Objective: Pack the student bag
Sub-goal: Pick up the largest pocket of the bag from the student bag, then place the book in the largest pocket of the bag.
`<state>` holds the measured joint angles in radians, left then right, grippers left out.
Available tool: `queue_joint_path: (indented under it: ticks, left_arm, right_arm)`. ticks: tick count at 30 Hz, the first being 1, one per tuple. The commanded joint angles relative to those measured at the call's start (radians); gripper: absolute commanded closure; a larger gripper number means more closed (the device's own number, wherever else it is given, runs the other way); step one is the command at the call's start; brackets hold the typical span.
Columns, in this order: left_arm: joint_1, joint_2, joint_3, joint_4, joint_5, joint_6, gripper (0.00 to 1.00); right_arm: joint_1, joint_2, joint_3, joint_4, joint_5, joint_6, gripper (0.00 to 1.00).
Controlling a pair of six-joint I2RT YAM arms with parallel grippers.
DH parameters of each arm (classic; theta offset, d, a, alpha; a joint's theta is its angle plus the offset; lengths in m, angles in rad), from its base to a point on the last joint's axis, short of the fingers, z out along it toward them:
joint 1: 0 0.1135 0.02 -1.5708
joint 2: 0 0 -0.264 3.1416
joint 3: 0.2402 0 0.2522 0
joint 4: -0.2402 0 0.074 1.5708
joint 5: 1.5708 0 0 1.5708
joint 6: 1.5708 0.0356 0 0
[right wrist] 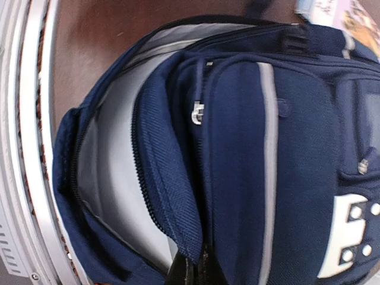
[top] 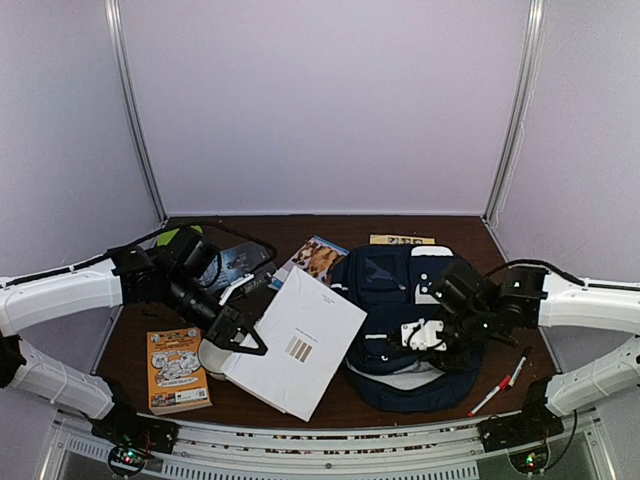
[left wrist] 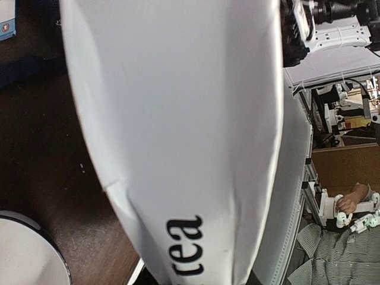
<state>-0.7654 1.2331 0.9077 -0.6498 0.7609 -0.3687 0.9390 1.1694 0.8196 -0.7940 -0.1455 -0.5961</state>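
The large navy-blue fabric backpack (top: 385, 285) (right wrist: 237, 148) with white trim stripes lies flat on the brown desk (top: 465, 232), right of centre, front pocket and studded white patch facing up. Its main compartment gapes unzipped toward the near edge, showing pale grey lining.
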Motion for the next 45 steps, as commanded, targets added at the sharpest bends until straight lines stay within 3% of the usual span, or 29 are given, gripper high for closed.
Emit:
queue_joint_path:
  ticks: [1, 8, 16, 20, 26, 35, 40, 45]
  left_arm:
    - [0.007, -0.056, 0.013, 0.036, 0.102, 0.013, 0.73]
    - [-0.019, -0.092, 0.016, 0.124, 0.211, -0.05, 0.73]
    - [-0.093, 0.028, 0.014, 0.359, 0.187, -0.124, 0.73]
    - [-0.111, 0.13, 0.033, 0.53, 0.177, -0.201, 0.74]
    - [-0.141, 0.344, 0.158, 0.629, 0.14, -0.267, 0.73]
    - [-0.153, 0.645, 0.342, 0.885, 0.113, -0.568, 0.75]
    - [-0.153, 0.762, 0.426, 0.924, 0.062, -0.654, 0.75]
    - [-0.151, 0.876, 0.468, 1.049, 0.037, -0.836, 0.75]
  right_arm:
    - [-0.19, -0.019, 0.175, 0.015, -0.043, 0.03, 1.0]
    - [-0.369, 0.133, 0.434, 0.069, -0.091, 0.126, 1.0]
    - [-0.39, 0.134, 0.624, 0.077, -0.133, 0.207, 1.0]
    - [-0.388, 0.091, 0.646, 0.06, -0.145, 0.224, 1.0]
    - [-0.387, 0.045, 0.627, 0.066, -0.147, 0.242, 1.0]
    - [-0.387, 0.054, 0.644, 0.086, -0.204, 0.288, 1.0]
    - [-0.387, 0.059, 0.653, 0.098, -0.24, 0.292, 1.0]
    - [-0.375, 0.048, 0.629, 0.103, -0.324, 0.279, 1.0]
